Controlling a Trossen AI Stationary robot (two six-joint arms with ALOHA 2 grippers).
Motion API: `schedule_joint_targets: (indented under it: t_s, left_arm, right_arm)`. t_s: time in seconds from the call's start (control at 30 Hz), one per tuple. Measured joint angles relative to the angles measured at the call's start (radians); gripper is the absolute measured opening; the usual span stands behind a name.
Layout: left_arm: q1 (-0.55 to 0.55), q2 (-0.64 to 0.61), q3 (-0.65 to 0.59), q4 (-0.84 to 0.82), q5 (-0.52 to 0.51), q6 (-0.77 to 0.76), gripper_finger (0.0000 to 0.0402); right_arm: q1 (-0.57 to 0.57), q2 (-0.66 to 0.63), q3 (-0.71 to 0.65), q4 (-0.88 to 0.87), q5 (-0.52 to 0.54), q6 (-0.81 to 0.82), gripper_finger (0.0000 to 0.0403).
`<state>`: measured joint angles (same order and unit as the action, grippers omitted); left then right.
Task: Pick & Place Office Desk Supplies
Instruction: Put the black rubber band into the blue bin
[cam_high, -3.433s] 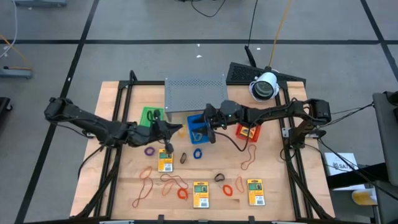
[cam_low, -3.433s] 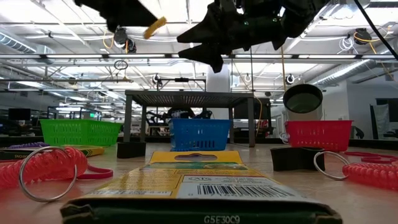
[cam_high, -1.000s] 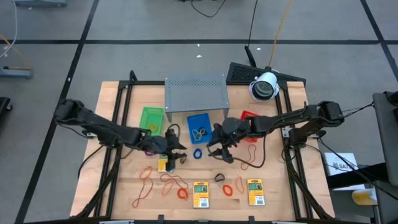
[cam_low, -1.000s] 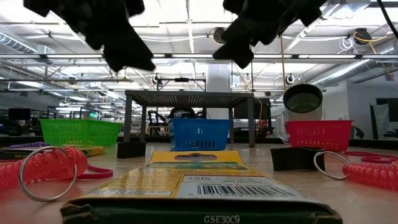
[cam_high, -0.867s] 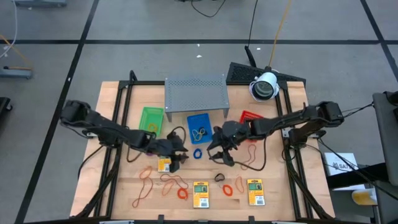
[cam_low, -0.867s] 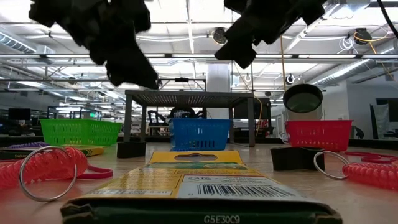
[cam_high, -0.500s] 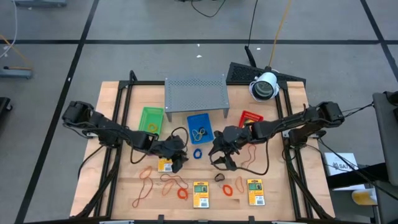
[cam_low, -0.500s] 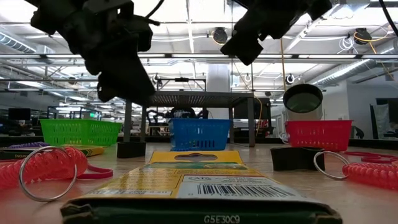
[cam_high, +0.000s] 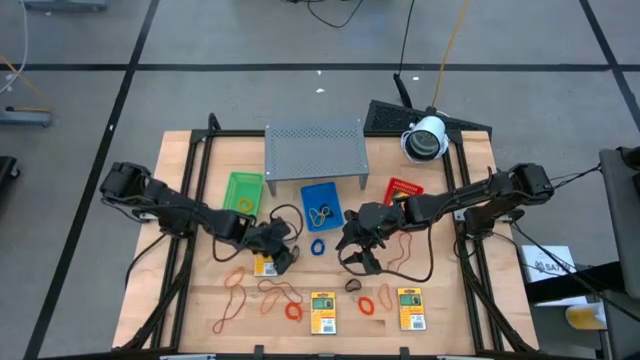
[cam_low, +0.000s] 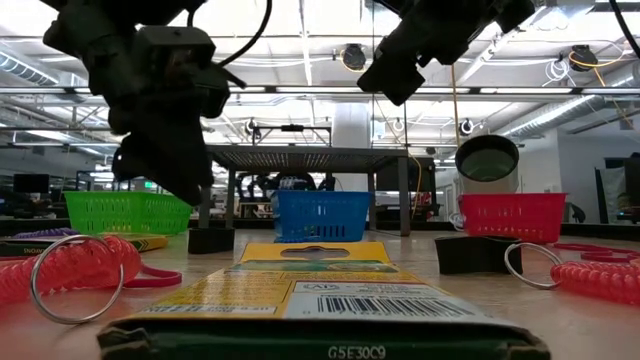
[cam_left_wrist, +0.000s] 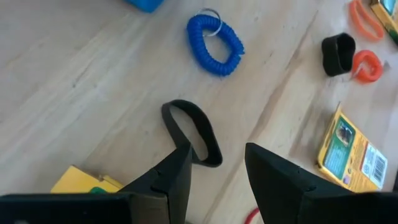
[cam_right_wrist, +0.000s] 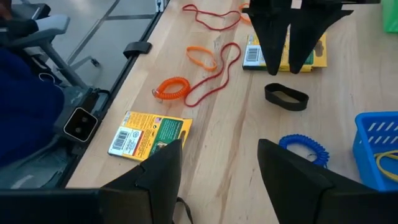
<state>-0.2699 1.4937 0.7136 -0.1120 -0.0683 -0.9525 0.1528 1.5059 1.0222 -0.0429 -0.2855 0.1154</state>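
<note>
Left gripper (cam_high: 283, 258) low over the pale wood-grain table (cam_high: 180, 180), just above a flat black band loop (cam_left_wrist: 193, 132), smooth, oval, lying on the boards. Jaws parted with a moderate gap, nothing between them; one finger (cam_left_wrist: 177, 175) seen over the band's near end, contact uncertain from this angle. Yellow packet (cam_high: 264, 264) with green print directly beside it, flat card, glossy.

Right gripper (cam_high: 357, 258) hovering near table centre, jaws part open, empty. Blue coiled ring (cam_high: 317, 246), ribbed plastic with a small metal split ring, between the two grippers. Blue mesh tray (cam_high: 320, 203) behind it, holding thin yellowish loops.

Along the front: thin orange-red rubber bands (cam_high: 234, 281), wavy and limp; orange coil ring (cam_high: 292, 311); two more yellow packets (cam_high: 321, 311), barcodes visible; dark band loop (cam_high: 352, 286). Green tray (cam_high: 243, 190) and red tray (cam_high: 401, 189) either side of the blue one; grey perforated metal shelf (cam_high: 313, 149) behind.
</note>
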Motion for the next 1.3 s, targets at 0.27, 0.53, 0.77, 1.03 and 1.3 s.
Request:
schedule_joint_targets:
  t_s: [0.27, 0.53, 0.77, 1.03, 1.3]
  left_arm:
    - [0.025, 0.015, 0.000, 0.007, 0.016, 0.003, 0.0156]
    - [0.036, 0.060, -0.001, 0.015, 0.053, -0.012, 0.0156]
    - [0.037, 0.073, -0.001, 0.042, 0.052, -0.025, 0.0156]
    - [0.037, 0.072, -0.001, 0.034, 0.048, -0.031, 0.0156]
    - [0.041, 0.087, 0.000, 0.018, 0.042, -0.056, 0.0156]
  right_arm:
    - [0.000, 0.000, 0.000, 0.000, 0.000, -0.008, 0.0201]
    - [0.000, 0.000, 0.000, -0.001, 0.000, -0.009, 0.0201]
    - [0.000, 0.000, 0.000, -0.001, 0.000, -0.027, 0.0201]
    - [0.000, 0.000, 0.000, 0.000, 0.000, -0.027, 0.0201]
    - [0.000, 0.000, 0.000, 0.001, 0.000, -0.027, 0.0201]
